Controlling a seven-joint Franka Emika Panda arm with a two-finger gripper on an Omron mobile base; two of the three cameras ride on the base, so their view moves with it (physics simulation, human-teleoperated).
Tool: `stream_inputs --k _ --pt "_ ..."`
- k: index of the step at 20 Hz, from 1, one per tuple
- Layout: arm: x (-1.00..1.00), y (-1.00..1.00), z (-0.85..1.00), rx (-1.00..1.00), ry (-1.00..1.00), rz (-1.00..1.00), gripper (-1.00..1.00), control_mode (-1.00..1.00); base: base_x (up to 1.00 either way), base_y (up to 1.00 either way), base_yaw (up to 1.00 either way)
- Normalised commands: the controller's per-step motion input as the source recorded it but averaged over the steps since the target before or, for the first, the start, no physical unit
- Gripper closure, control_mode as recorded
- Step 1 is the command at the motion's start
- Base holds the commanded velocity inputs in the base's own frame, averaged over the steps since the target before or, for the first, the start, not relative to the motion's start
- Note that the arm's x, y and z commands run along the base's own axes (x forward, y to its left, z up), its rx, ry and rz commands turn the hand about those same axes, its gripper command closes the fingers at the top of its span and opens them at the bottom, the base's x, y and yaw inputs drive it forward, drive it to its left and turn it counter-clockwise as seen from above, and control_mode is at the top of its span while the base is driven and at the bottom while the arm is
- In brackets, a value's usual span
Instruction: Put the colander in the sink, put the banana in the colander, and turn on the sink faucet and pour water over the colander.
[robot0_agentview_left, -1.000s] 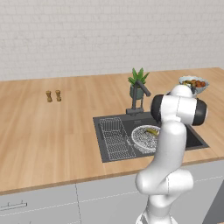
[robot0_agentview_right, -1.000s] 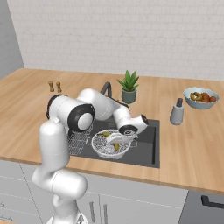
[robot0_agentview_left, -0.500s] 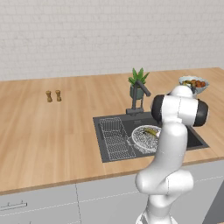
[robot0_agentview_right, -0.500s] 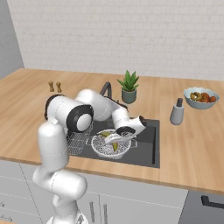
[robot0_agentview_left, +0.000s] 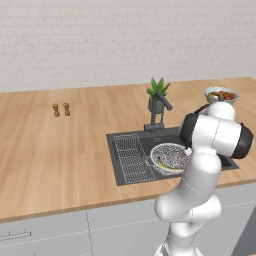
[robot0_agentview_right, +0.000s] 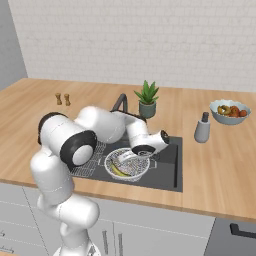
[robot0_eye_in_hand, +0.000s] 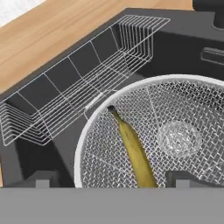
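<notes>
The silver mesh colander (robot0_agentview_right: 131, 166) sits in the dark sink (robot0_agentview_right: 167, 165), right of the wire rack section. The yellow banana (robot0_eye_in_hand: 134, 152) lies loose on the mesh inside the colander (robot0_eye_in_hand: 183, 109), stem toward the rim. My gripper (robot0_eye_in_hand: 113, 180) hangs just above it, open, one fingertip (robot0_eye_in_hand: 41, 181) to each side of the fruit and neither touching it. In the right base view the gripper (robot0_agentview_right: 130, 157) points down into the colander. From the left, the colander (robot0_agentview_left: 169, 155) and banana (robot0_agentview_left: 167, 165) show beside my arm. The dark faucet (robot0_agentview_left: 159, 111) stands behind the sink with no water running.
A wire rack (robot0_eye_in_hand: 83, 92) fills the sink's left part. A potted plant (robot0_agentview_right: 147, 100) stands behind the faucet (robot0_agentview_right: 120, 103). A grey dispenser (robot0_agentview_right: 202, 128) and a fruit bowl (robot0_agentview_right: 229, 111) sit to the right, and two small shakers (robot0_agentview_left: 61, 109) far left on the wooden counter (robot0_agentview_left: 60, 150).
The jaws have opened wide and let go of the banana, which now rests in the colander. The arm has clearly shifted, its elbow now lower.
</notes>
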Motion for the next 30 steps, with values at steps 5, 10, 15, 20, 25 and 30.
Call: stream_inputs --k 5,10,15,20,25,30 --pt "0.02 -0.05 1.00 0.08 0.00 0.00 -1.00 -1.00 0.00 0.00 0.00" --pt "0.03 -0.42 0.88 0.25 0.00 0.00 -1.00 -1.00 0.00 0.00 0.00" --pt "0.01 -0.20 0.31 0.32 -0.03 0.02 -1.00 -1.00 0.00 0.00 0.00" --pt "0.48 0.00 0.17 0.34 -0.01 0.04 -1.00 -1.00 0.00 0.00 0.00" --pt "0.61 0.00 0.20 0.25 0.00 0.02 -1.00 -1.00 0.00 0.00 0.00" --pt "0.22 0.00 0.06 0.17 -0.07 0.01 -1.00 -1.00 0.00 0.00 0.00"
